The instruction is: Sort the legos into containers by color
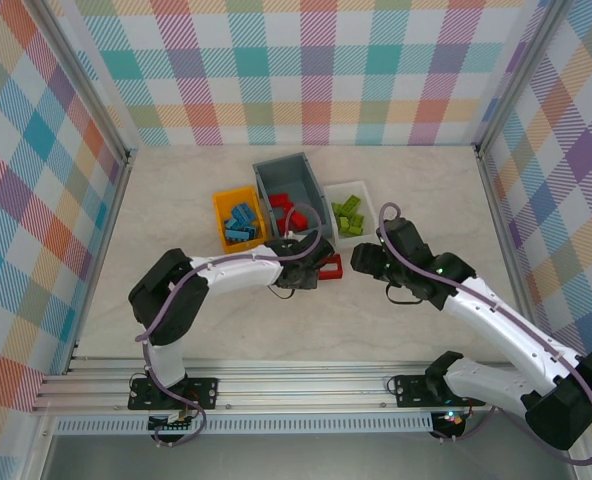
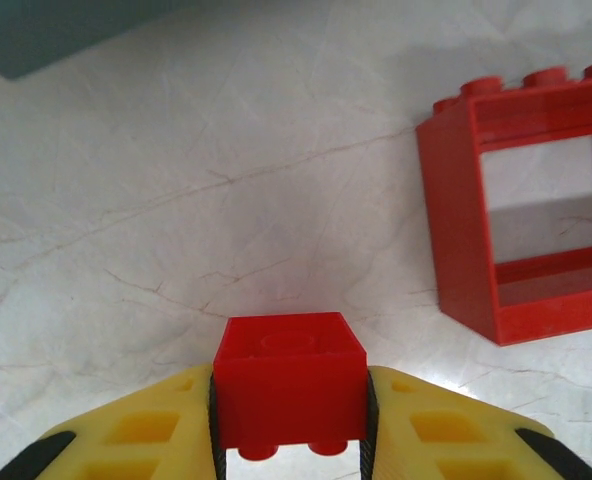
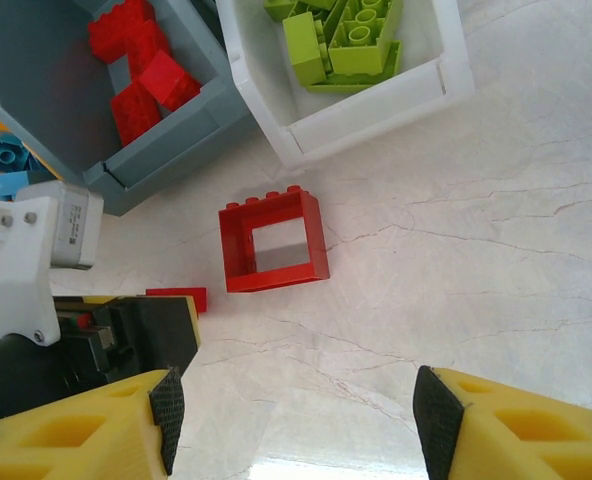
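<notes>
My left gripper (image 2: 290, 405) is shut on a small red brick (image 2: 290, 385), its yellow fingers pressed to both sides just above the tabletop. To its right lies a red window-frame lego (image 2: 526, 215), flat on the table in front of the bins (image 1: 330, 266). My right gripper (image 3: 291, 420) hangs open over bare table near that frame (image 3: 273, 240), nothing between its pads. The grey-blue container (image 1: 266, 178) holds red legos (image 3: 136, 60), the white container (image 1: 367, 203) green ones (image 3: 341, 40), and the orange-yellow container (image 1: 219, 215) blue ones (image 1: 241, 222).
The three bins stand side by side at mid-table, just beyond both grippers. The left gripper (image 1: 298, 275) and right gripper (image 1: 361, 260) are close together, with the red frame between them. Metal rails and checked walls border the table.
</notes>
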Controlling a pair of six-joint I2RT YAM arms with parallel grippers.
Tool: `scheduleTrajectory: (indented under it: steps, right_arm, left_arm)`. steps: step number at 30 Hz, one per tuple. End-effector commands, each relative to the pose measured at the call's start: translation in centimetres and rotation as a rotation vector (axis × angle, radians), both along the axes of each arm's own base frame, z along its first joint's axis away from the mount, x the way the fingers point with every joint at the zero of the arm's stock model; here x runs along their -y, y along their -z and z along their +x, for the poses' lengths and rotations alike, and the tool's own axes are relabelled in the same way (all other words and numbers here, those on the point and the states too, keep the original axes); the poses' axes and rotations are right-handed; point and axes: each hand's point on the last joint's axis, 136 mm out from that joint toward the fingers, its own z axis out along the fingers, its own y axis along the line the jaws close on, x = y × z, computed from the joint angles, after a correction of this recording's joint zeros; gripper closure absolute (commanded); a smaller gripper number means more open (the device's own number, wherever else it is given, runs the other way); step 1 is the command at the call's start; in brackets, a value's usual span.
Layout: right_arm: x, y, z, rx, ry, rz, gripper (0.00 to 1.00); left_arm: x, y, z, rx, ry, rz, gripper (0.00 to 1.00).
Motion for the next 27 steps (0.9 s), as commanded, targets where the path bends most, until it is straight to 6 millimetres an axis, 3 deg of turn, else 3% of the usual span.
scheduleTrajectory:
  steps: [1,6,12,20,24,27]
  right_arm:
    - [-0.4,0.0,-0.1,-0.001,-0.020,0.009,0.36]
    - [-0.9,0.5,0.2,0.014,-0.039,0.007,0.36]
    - [-3.6,1.7,0.7,0.086,-0.138,0.035,0.37]
    - [-4.7,4.1,1.3,0.090,-0.163,0.013,0.37]
    - [-5.1,6.2,1.6,0.052,-0.177,-0.016,0.34]
    - [-5.2,8.6,1.9,-0.012,-0.197,-0.091,0.31]
  left_arm:
    - [-0.3,-3.0,1.2,0.054,0.005,0.020,0.68]
    - [-0.8,-9.2,5.2,0.147,-0.044,-0.018,0.68]
    - [-1.1,-11.8,12.0,0.177,-0.108,-0.093,0.68]
    - [-1.8,-9.0,19.6,0.144,-0.187,-0.145,0.68]
    - [-1.6,-7.8,21.3,0.128,-0.194,-0.165,0.66]
    - [-1.8,-7.3,21.3,0.105,-0.199,-0.148,0.56]
